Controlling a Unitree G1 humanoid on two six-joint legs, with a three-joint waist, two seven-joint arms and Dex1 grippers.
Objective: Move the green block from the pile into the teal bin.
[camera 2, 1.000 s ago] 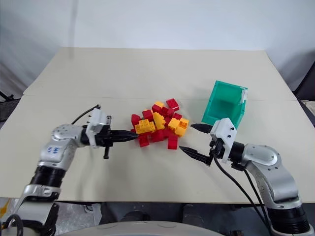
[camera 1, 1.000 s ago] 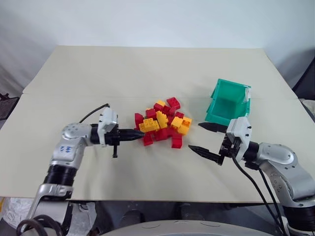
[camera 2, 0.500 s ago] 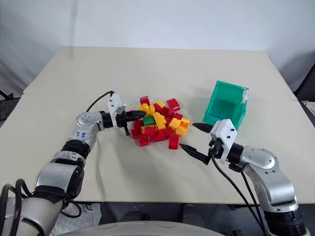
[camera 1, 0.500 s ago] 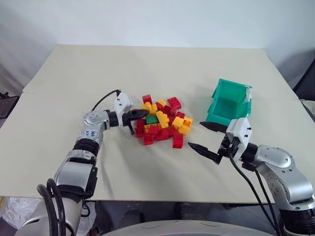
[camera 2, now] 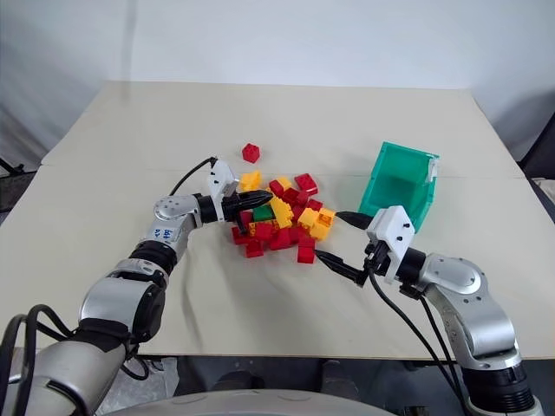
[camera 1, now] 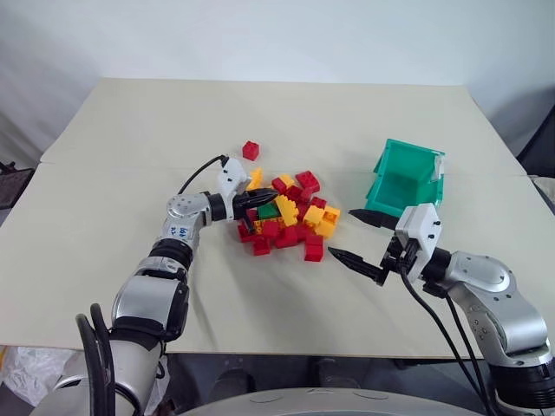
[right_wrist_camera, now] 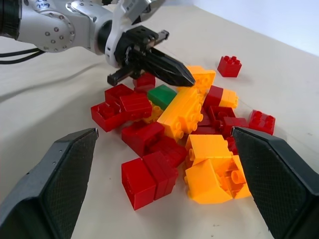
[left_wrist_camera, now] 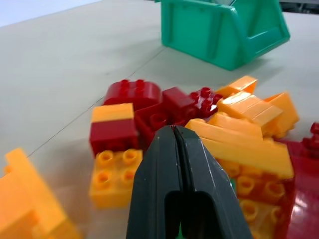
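Note:
The pile (camera 1: 290,221) of red and yellow-orange bricks lies mid-table. The green block (camera 1: 268,211) sits in its left part among red bricks, also seen in the right wrist view (right_wrist_camera: 162,95). My left gripper (camera 1: 274,199) is shut with nothing in it. Its tips reach into the pile just over the green block, against an orange brick (right_wrist_camera: 202,77). The teal bin (camera 1: 403,178) stands to the right of the pile, its cut-away front facing me. My right gripper (camera 1: 342,234) hangs open and empty between the pile and the bin, near the bin's front.
A single red brick (camera 1: 251,150) lies apart on the table beyond the pile's left side. The pale table top (camera 1: 260,113) stretches far behind the pile. A seam (camera 1: 104,166) crosses it from left to right.
My left gripper pushed forward and right into the pile, still shut. Bricks spread, the green block came into sight, and one red brick was knocked away to the far side. The right arm held still.

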